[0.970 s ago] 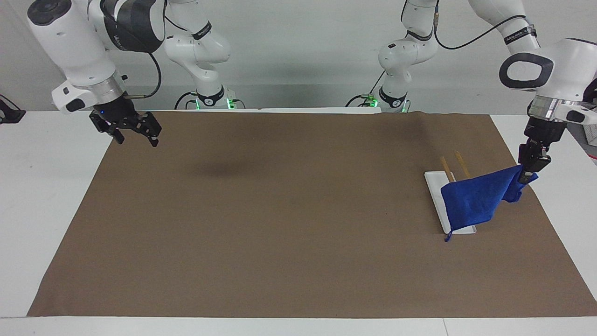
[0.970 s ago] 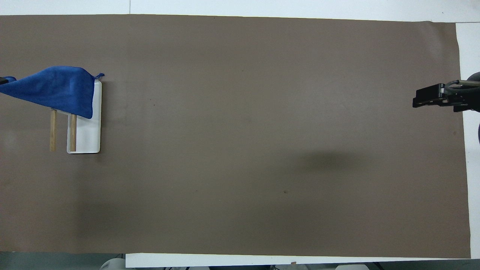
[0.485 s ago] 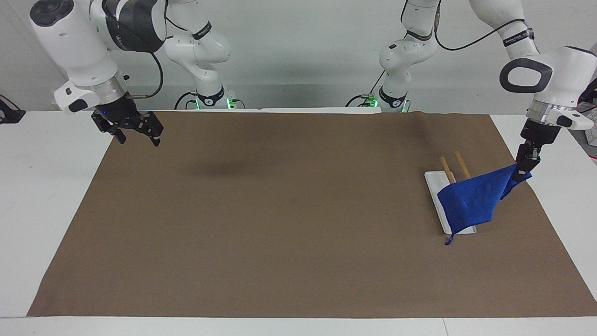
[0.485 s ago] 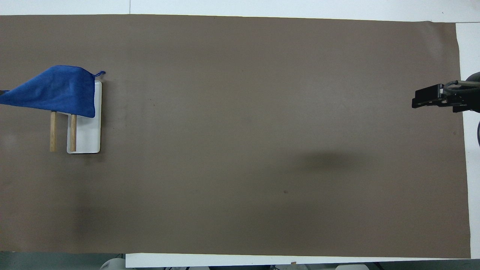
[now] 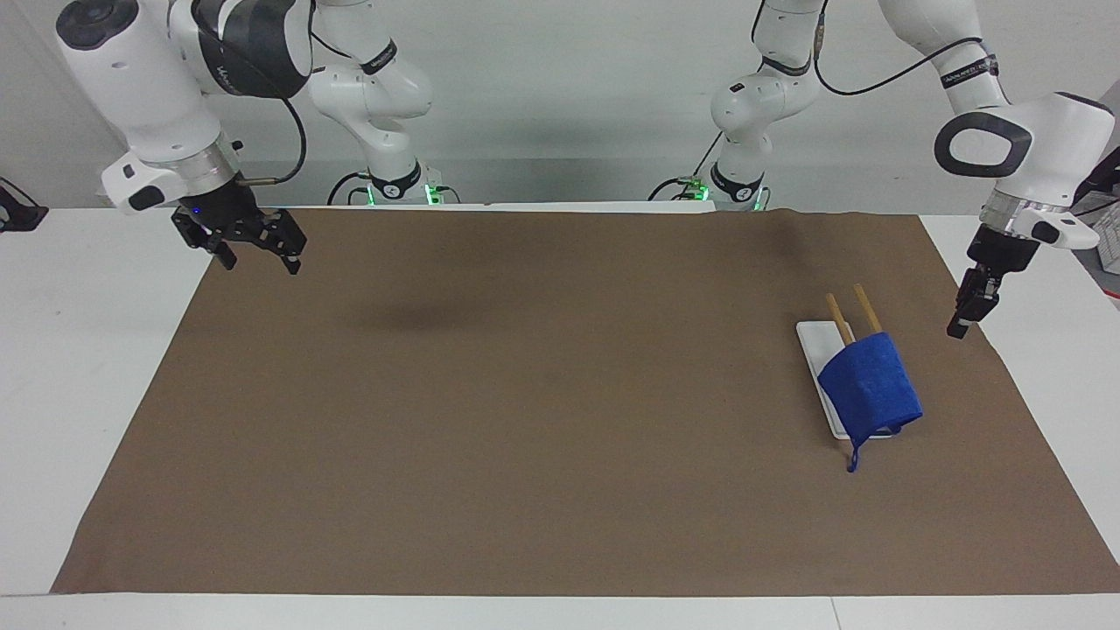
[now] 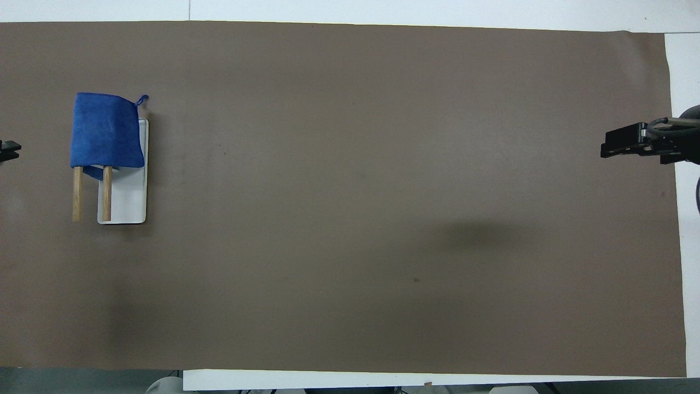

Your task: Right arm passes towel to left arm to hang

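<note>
Hanging over brown mat's edge, left gripper (image 5: 960, 325) points down beside towel (image 5: 869, 389), holding nothing, jaws barely open. Right gripper (image 5: 260, 255) waits raised, jaws wide, empty.

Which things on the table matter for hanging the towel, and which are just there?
In the job:
- towel, draped over the wooden rods
- white tray under the rods
- left claw, apart from the towel

Just there:
- brown mat
- right claw, waiting
</note>
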### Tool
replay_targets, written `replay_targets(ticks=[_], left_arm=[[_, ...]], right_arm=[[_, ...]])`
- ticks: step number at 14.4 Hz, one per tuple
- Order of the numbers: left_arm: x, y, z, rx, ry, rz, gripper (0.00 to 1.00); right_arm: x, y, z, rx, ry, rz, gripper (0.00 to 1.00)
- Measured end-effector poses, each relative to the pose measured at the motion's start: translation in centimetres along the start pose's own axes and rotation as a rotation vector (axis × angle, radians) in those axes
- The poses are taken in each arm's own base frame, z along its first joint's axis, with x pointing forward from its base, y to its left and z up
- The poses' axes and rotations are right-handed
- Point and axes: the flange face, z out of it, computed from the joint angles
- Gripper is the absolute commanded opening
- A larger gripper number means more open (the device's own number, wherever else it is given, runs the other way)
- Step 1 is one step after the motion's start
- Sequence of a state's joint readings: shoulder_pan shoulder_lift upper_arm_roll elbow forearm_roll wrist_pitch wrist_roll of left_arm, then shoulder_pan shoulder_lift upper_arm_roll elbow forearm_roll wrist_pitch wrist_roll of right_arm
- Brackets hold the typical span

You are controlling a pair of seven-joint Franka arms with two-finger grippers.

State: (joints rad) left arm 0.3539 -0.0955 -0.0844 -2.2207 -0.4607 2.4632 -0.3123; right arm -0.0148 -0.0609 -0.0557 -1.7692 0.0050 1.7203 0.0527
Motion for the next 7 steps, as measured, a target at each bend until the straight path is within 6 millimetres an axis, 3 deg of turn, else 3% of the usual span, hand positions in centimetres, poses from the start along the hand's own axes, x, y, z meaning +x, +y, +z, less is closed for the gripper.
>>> replay_targets(ticks=[4, 7], left_arm=[[0.6, 0.2, -0.9, 0.018, 0.009, 0.045, 1.0], [0.6, 3.1, -3.3, 0.131, -0.051, 0.2, 1.0]], right_arm=[[0.0, 0.0, 0.0, 0.0, 0.0, 0.0, 1.0], [0.0, 0.0, 0.0, 0.0, 0.0, 0.0, 1.0]])
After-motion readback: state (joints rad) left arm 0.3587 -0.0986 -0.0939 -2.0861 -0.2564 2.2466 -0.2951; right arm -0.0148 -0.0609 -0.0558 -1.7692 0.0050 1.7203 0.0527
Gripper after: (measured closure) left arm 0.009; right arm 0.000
